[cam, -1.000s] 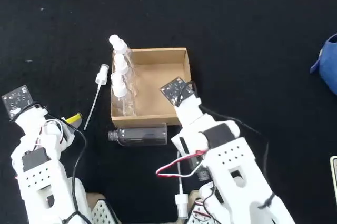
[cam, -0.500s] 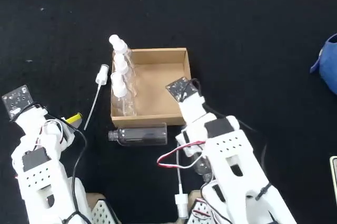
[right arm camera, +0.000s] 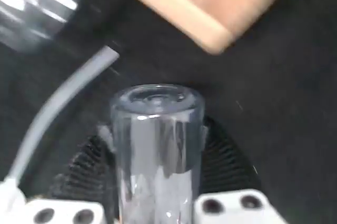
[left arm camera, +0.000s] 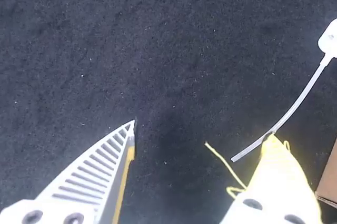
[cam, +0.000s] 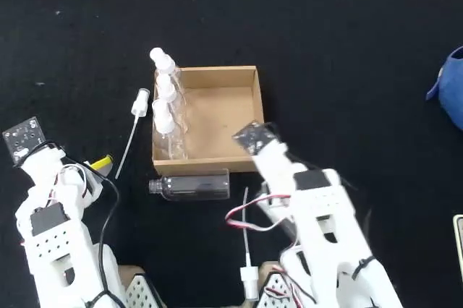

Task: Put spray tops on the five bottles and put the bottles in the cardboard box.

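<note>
My right gripper point(right arm camera: 158, 153) is clamped tight on a clear bottle point(right arm camera: 156, 121), a smooth see-through cylinder with its round end pointing away from the wrist. The black ribbed pads point(right arm camera: 226, 155) press it from both sides. It is held near a corner of the cardboard box point(right arm camera: 210, 8). In the high view the arm covers it, so I cannot tell whether it carries a top. Three capped bottles point(cam: 168, 109) stand inside the box along one wall, and an uncapped bottle point(cam: 189, 185) lies just outside it. A loose spray top point(cam: 139, 102) lies beside the box, and a second spray top point(cam: 249, 279) lies near my arm's base. My left gripper point(left arm camera: 201, 131) gapes wide, holding nothing
</note>
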Controlling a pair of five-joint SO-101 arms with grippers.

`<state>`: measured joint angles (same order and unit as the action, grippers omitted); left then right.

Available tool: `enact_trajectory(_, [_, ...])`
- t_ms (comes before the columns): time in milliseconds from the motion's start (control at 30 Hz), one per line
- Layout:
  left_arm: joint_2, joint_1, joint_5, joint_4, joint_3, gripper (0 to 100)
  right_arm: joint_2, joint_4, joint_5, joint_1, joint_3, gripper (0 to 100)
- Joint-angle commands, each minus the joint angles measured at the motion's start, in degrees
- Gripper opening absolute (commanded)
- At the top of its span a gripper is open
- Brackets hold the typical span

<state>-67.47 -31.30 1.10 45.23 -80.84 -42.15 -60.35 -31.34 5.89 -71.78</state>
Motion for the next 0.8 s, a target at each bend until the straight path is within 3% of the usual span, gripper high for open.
enact_trajectory(0, [-0.53,-0.57,0.44,-1.14,0.31,24,0.04,-3.34,-6.33,-15.21,9.45,2.8])
enact_trajectory(67, [-0.53,-0.57,0.44,-1.14,0.31,24,0.13,-4.84,-7.12,-24.44,15.60,2.7])
enact_trajectory(133, [-0.53,-0.57,0.44,-1.14,0.40,24,0.40,-4.40,-2.73,-32.18,20.79,3.1])
enact_trajectory(300, [-0.53,-0.57,0.44,-1.14,0.48,24,0.48,1.76,25.49,-44.40,22.29,7.6])
enact_trajectory(400, [-0.53,-0.57,0.44,-1.14,0.48,24,0.48,4.84,39.82,-43.25,18.15,13.5])
enact_trajectory(533, [-0.53,-0.57,0.44,-1.14,0.40,24,0.48,10.02,51.08,-35.08,13.58,16.2])
enact_trajectory(667, [-0.53,-0.66,0.44,-1.14,0.31,24,0.40,13.45,52.92,-30.24,13.49,16.5])
enact_trajectory(767, [-0.53,-0.66,0.44,-1.14,0.31,24,0.40,10.37,49.76,-29.19,15.25,25.3])
